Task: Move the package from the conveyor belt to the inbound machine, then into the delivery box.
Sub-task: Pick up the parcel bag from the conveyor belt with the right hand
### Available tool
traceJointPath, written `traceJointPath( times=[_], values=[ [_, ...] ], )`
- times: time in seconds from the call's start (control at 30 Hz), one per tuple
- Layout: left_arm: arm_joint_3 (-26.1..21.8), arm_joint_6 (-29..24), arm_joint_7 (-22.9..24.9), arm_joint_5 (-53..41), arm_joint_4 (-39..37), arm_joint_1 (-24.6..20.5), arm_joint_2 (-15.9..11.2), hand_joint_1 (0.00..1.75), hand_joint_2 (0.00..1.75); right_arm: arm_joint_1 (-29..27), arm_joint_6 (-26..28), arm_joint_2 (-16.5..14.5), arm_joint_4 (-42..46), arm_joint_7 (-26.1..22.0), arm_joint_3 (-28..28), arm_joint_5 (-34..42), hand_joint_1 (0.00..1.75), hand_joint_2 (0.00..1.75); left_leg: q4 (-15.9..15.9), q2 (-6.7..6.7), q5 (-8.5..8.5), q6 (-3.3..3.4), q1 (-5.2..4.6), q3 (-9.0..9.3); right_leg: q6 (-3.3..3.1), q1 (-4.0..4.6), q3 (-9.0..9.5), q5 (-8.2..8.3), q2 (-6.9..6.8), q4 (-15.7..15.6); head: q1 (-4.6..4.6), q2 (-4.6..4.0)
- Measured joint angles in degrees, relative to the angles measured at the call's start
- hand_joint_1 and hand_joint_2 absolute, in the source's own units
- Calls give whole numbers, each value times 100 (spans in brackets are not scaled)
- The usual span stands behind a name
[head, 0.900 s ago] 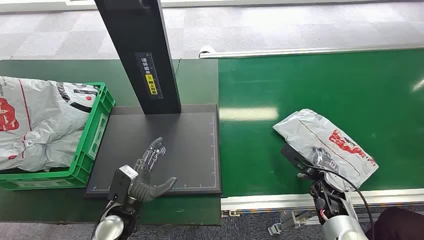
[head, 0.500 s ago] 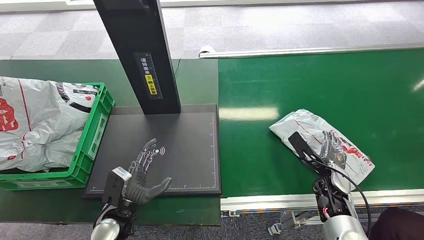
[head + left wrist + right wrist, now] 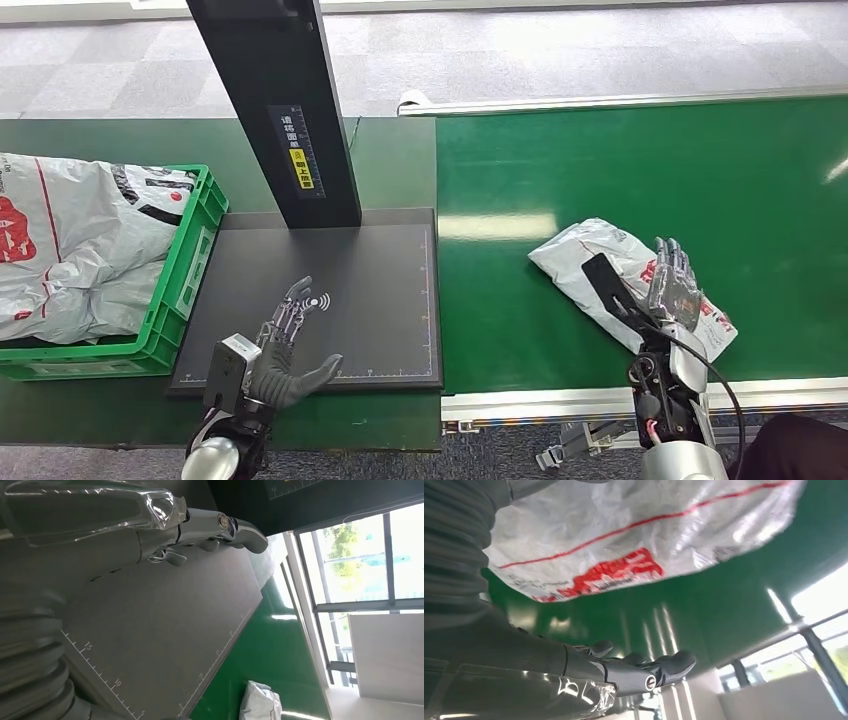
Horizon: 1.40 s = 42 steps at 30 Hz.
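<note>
Partly hidden under my right hand (image 3: 673, 283), the package (image 3: 590, 262) lies on the green conveyor belt (image 3: 640, 160), a grey poly mailer with red print. My fingers stretch flat and apart over its near end, the thumb out to the side, nothing gripped. Its red lettering is too creased to read from the head view, and in the right wrist view it shows only as red blotches and a thin red line. My left hand (image 3: 288, 350) hovers spread and holding nothing above the black scanning platform (image 3: 380, 290) of the inbound machine, near a small wireless symbol. The machine's black post (image 3: 285, 110) runs off the top edge; its yellow label is illegible. Beside the platform, the green delivery box (image 3: 185, 270) is cut off at the left, stuffed with grey mailers (image 3: 80, 240).
</note>
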State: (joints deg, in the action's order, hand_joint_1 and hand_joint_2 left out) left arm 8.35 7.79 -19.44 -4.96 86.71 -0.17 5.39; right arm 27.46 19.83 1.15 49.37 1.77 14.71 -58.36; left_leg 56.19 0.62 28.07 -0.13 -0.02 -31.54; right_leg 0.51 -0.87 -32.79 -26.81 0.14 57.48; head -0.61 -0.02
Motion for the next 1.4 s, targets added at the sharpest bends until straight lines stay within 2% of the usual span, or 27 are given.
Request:
traceJointPath(
  times=[0.07, 0.13, 0.27, 0.53, 0.67, 1.1, 1.2, 1.4],
  values=[
    [3, 8, 34, -35, -1, -16, 7, 0, 175, 0, -455, 3, -68, 532, -3, -249, 0, 175, 0, 0, 0, 0, 0, -1, 0, 0, -1, 0, 0, 0, 1, 0],
    [4, 10, 70, -69, -2, -31, 23, 0, 175, -1, -801, 9, -198, 847, -15, -430, 0, 175, 0, 1, 0, 0, 0, -2, 0, 0, -1, 0, 0, 0, 1, 0],
    [7, 20, 97, -98, -2, -41, 50, 0, 175, -2, -1135, 13, -433, 1024, -56, -596, 0, 175, 0, 0, 0, 0, 0, -4, 0, 1, -3, 0, 0, 0, 1, 0],
    [6, 44, 107, -107, -2, -39, 56, 0, 175, 28, -1460, 21, -663, 1227, -96, -737, 0, 175, 0, 1, 0, 0, 0, -6, 0, 0, -4, 0, 0, 0, 1, 0],
    [6, 52, 110, -108, -3, -23, 56, 0, 175, 87, -1566, 28, -787, 1268, -146, -805, 175, 175, 0, 1, 0, 0, 0, -6, 0, 0, -3, 0, 0, 0, 0, 0],
    [-3, 34, 109, -106, -8, 12, 54, 0, 175, 265, -1378, 68, -918, 1129, -228, -920, 175, 175, 0, 1, 0, 0, 1, -4, 0, 1, -2, 0, 0, 0, 0, 0],
    [-9, -5, 104, -106, 0, 23, 54, 0, 175, 243, -1194, 70, -903, 876, -283, -987, 175, 175, 0, 1, 0, 0, 1, -5, 0, 1, -3, 0, 0, 0, 0, 0],
    [-21, -2, 50, -81, 43, 26, 52, 0, 175, 93, -631, 6, -498, 73, -481, -834, 175, 175, 0, 1, 0, 0, 1, -7, 0, 1, -5, 0, 0, 0, 0, 0]
  ],
)
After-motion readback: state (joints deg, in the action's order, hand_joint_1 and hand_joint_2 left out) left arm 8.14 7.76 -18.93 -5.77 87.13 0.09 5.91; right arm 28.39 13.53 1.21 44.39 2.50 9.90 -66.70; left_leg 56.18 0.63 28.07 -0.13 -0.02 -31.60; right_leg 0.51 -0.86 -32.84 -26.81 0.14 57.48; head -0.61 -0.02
